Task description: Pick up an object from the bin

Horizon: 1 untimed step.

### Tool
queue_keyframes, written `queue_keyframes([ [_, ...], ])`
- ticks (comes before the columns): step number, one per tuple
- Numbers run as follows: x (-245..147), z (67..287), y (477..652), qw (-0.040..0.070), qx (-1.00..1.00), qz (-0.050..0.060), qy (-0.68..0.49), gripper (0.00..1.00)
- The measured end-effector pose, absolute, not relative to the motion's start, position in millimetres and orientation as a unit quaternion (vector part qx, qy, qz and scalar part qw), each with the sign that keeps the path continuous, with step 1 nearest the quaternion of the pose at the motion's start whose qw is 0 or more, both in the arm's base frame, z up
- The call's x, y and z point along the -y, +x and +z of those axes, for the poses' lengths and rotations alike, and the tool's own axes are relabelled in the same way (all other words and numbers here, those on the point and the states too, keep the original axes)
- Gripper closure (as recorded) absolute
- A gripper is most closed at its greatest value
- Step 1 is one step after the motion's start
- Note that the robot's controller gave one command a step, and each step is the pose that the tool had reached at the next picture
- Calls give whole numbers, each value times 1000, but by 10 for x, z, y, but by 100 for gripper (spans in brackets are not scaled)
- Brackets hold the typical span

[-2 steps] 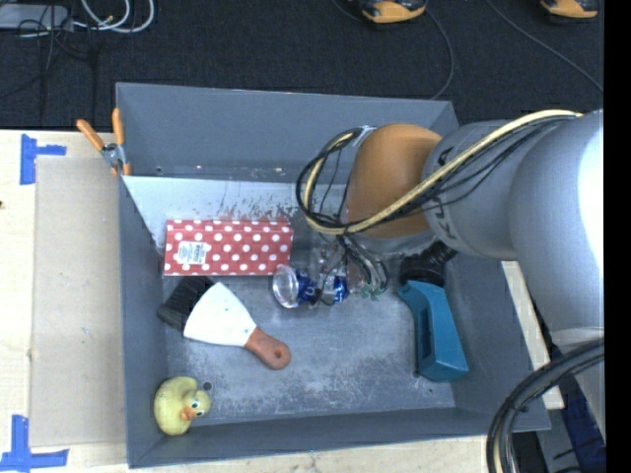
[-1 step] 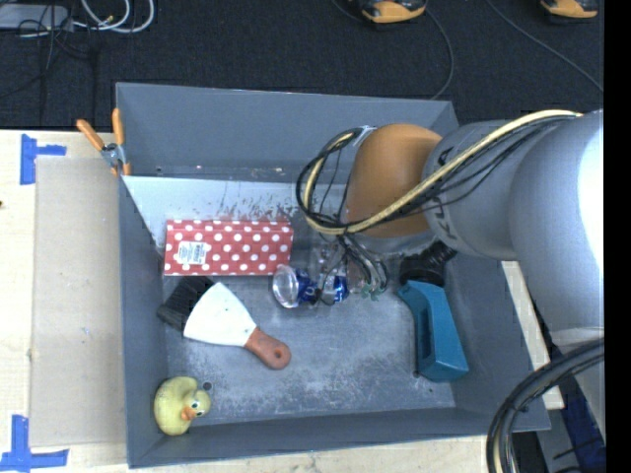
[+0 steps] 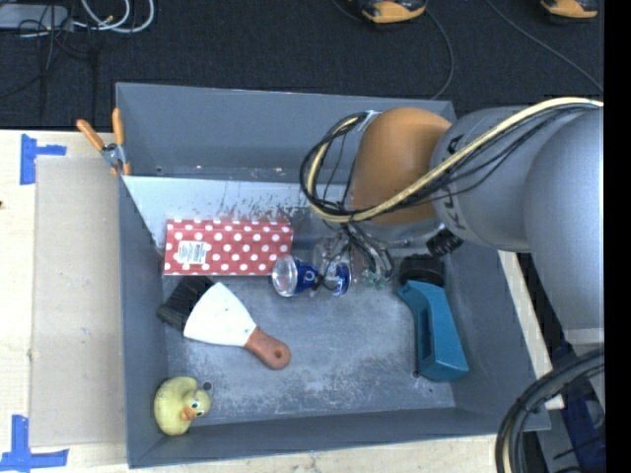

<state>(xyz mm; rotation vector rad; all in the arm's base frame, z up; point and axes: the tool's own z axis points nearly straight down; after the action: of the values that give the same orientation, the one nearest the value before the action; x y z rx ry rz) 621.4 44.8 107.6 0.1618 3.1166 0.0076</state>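
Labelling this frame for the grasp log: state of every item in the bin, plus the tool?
red polka-dot box: flat, along the back wall.
black brush: flat, partly under the scraper.
white scraper: flat, brown handle toward the front.
yellow duck: front left corner, apart from the rest.
clear-and-blue item: lying mid-bin.
teal block: flat, near the right wall.
tool: low, at the clear-and-blue item's right end.

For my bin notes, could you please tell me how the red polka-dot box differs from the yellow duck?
The red polka-dot box is flat and rectangular; the yellow duck is rounded. The box is larger than the duck. The box lies by the far wall, the duck in the near left corner. Both rest in the left half of the bin.
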Motion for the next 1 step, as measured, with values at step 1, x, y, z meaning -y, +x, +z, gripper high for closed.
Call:
queue_keyframes([
  [1, -452, 1463, 6203, 8, -999, 3, 53, 100],
])
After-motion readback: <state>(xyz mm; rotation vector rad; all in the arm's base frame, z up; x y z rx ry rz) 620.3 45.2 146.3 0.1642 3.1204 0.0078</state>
